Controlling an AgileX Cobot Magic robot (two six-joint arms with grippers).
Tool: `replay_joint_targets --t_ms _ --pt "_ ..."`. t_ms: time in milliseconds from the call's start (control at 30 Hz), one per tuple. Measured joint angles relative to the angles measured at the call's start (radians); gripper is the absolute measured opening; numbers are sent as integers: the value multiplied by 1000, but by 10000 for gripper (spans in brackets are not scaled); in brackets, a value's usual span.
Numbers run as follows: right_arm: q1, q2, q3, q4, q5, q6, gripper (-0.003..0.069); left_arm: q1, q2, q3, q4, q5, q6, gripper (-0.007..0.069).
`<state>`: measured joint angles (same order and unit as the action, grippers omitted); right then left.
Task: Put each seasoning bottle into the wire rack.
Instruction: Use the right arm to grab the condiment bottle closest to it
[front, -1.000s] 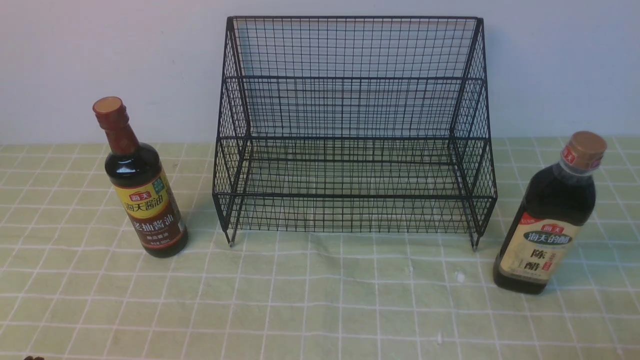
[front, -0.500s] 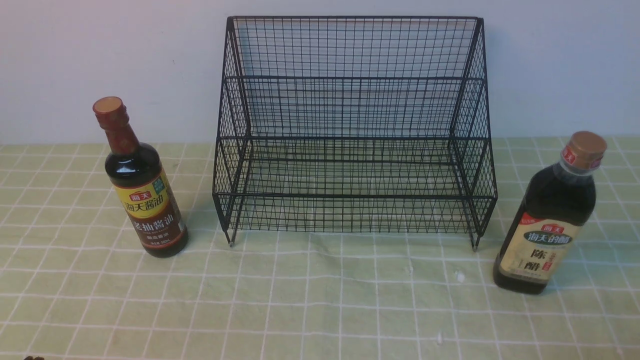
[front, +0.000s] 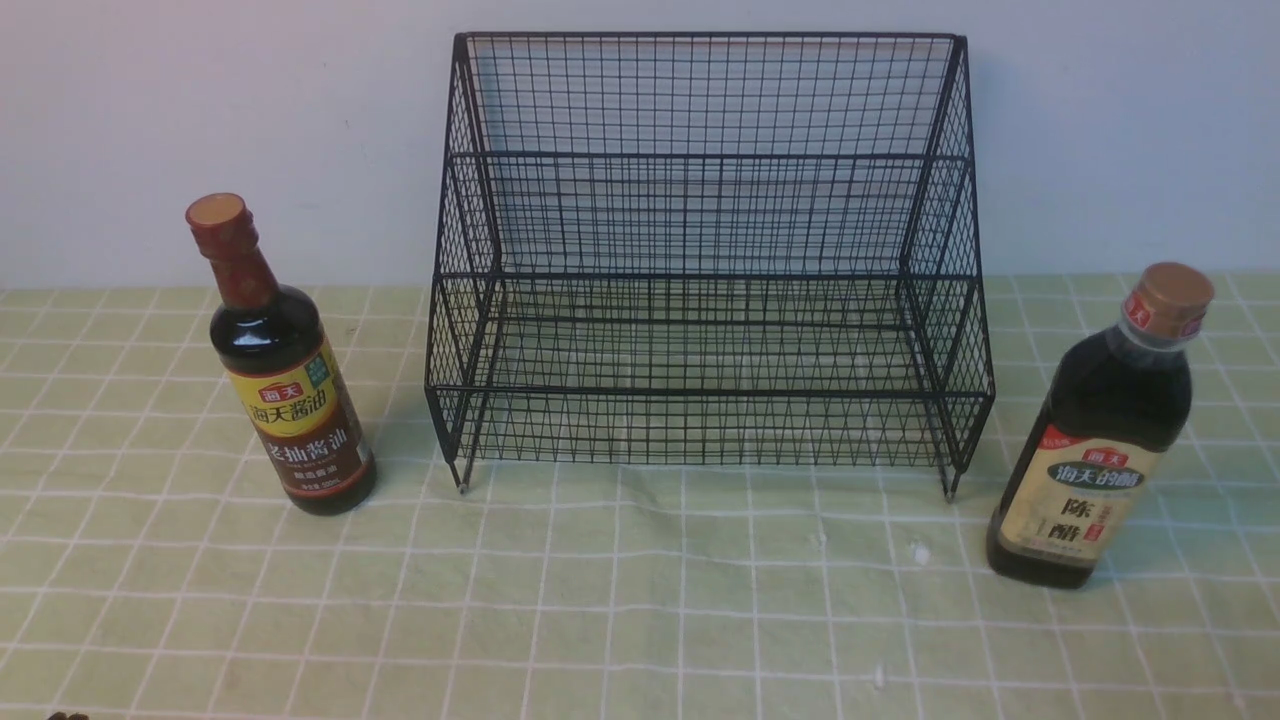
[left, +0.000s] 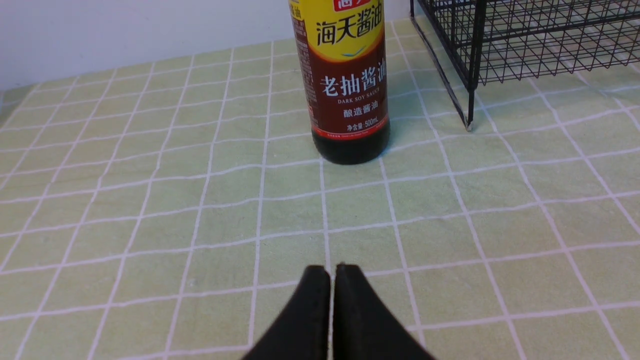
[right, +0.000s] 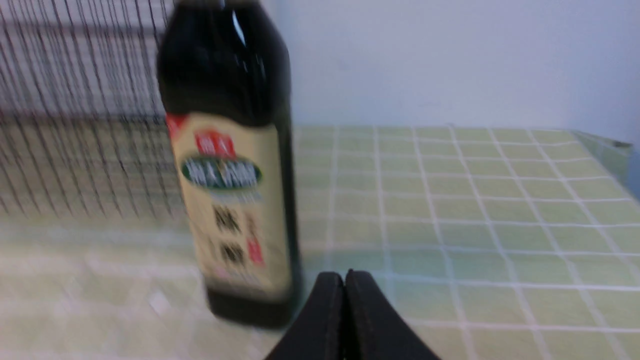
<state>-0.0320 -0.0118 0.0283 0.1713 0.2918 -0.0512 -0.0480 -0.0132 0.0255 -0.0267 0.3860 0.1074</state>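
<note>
A pale green cloth (front: 620, 640) with a white grid of lines covers the surface; beyond its far edge stands a plain, pale wall (front: 200, 120).

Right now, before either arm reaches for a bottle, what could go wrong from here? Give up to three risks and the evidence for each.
1. The vinegar is broad and stands close beside the rack; the right gripper might knock either one.
2. The soy sauce has a slim neck and may tip if nudged high up.
3. Both the left gripper and the right are shut, so advancing without opening could push a bottle over.
</note>
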Motion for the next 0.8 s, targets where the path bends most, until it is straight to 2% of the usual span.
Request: replay_joint_targets --t_ms 133,167,200,333,533,600,800 --pt "0 0 0 280 -187 112 -15 0 0 0 0 0 0 -6" --pt "0 0 0 294 -204 118 -15 0 0 0 0 0 0 -6" --pt "0 0 0 418 -261 150 -15 0 0 0 0 0 0 -6" --pt "0 0 0 581 -338 158 -15 0 0 0 0 0 0 -6" --pt "0 0 0 685 -430 152 -15 0 0 0 0 -1 0 -6" --pt "0 0 -22 683 -416 140 -15 0 0 0 0 -1 0 -6" --pt "0 111 -329 471 -115 -44 -15 0 0 0 0 -1 0 -6"
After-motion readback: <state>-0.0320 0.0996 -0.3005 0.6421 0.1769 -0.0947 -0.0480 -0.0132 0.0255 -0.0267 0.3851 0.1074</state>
